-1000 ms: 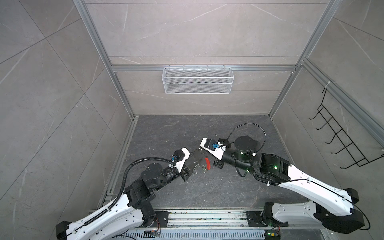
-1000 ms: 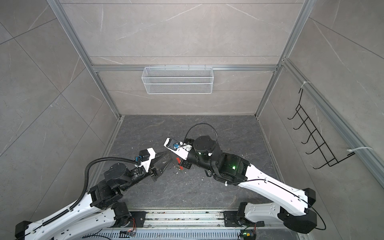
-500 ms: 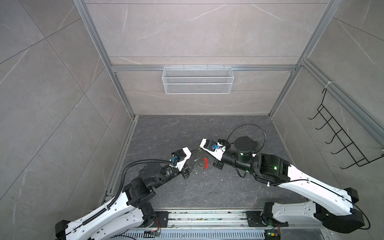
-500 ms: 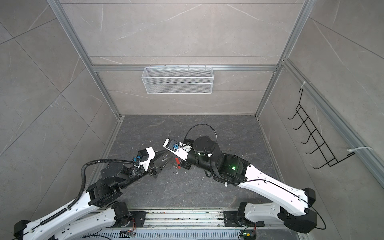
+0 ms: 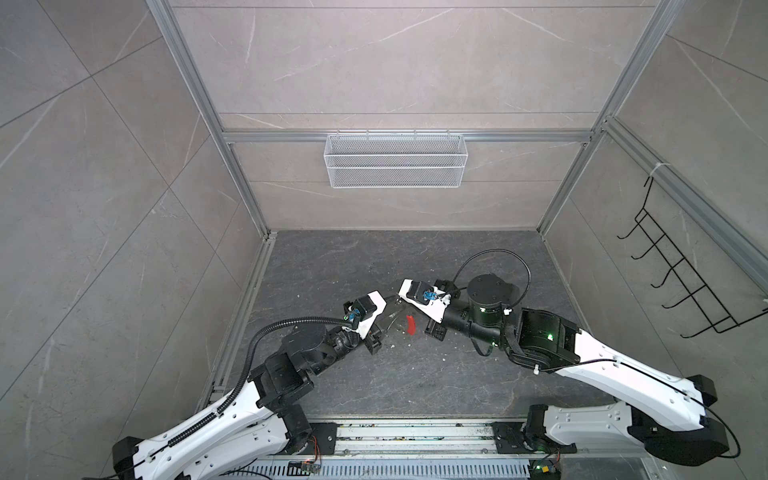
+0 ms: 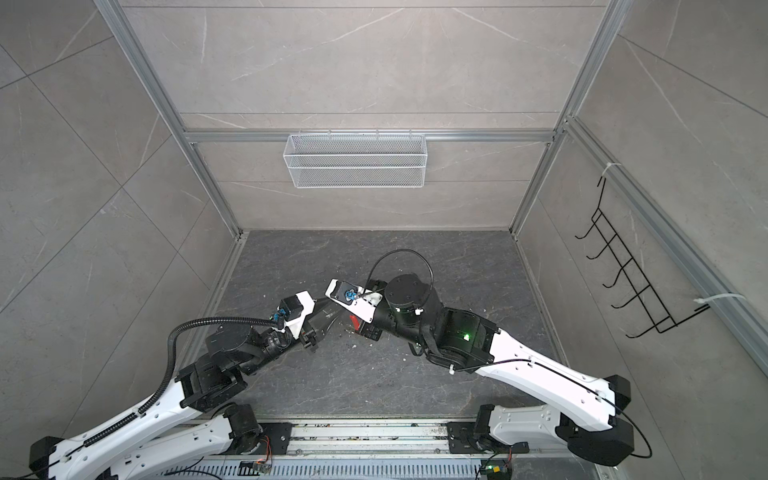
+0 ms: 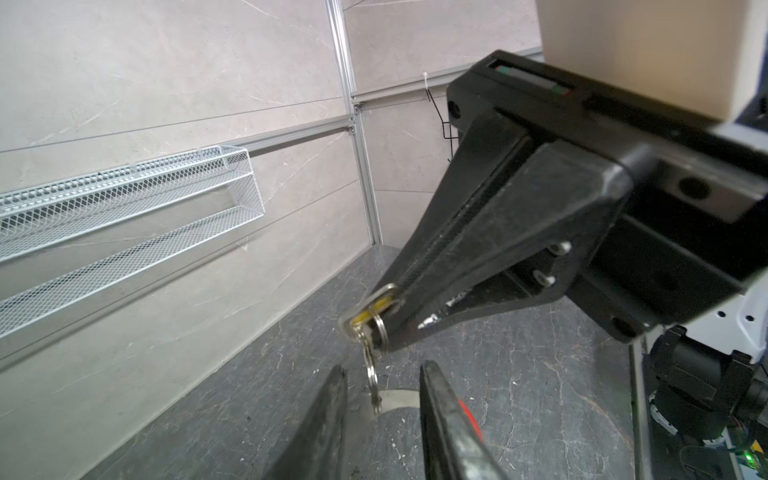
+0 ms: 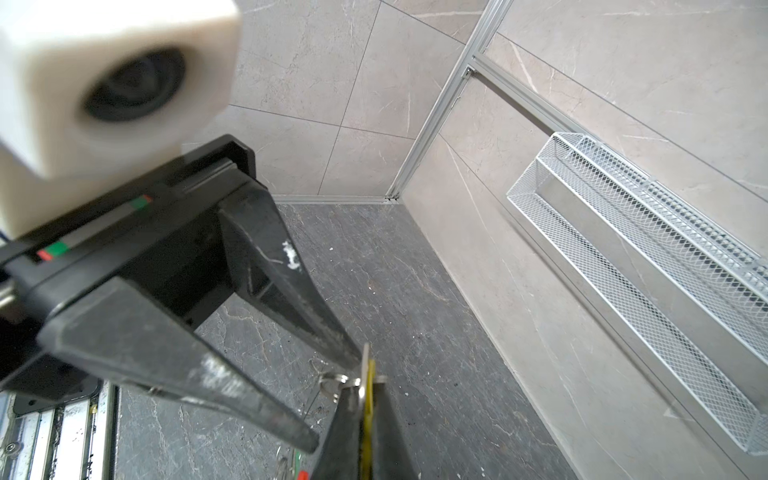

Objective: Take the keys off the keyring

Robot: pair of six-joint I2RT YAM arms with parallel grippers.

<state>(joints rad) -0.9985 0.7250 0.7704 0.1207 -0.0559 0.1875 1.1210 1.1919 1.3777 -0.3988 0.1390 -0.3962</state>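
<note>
Two black parallel grippers meet high over your dark stone floor (image 5: pixel 374 270), near its centre in both top views. Your right gripper (image 7: pixel 384 309) reaches in from 4 o'clock with its fingers pressed together on the plastic head of a small yellow-headed metal key (image 8: pixel 369 397), holding it clear of the floor. A cluster of small silver split rings (image 7: pixel 379 328) hangs from that key, and one more dangling ring (image 7: pixel 372 382) drops lower.

Your left gripper (image 7: pixel 382 372) comes in from 8 o'clock with its fingers apart. The dangling ring hangs in the gap between them, and you cannot tell from these views whether either finger touches it. In the right wrist view, one left fingertip (image 8: pixel 337 345) sits right against the split rings.

The large keyring (image 5: pixel 410 324), a thin grey band with a red curved plastic segment, lies below the grippers, at about 5 o'clock from where their tips meet. Whether it rests on the floor is unclear.

A white wire mesh basket (image 5: pixel 395 166) hangs on the back wall at 12 o'clock, and a black wire hook rack (image 5: pixel 685 282) hangs at 3 o'clock.
</note>
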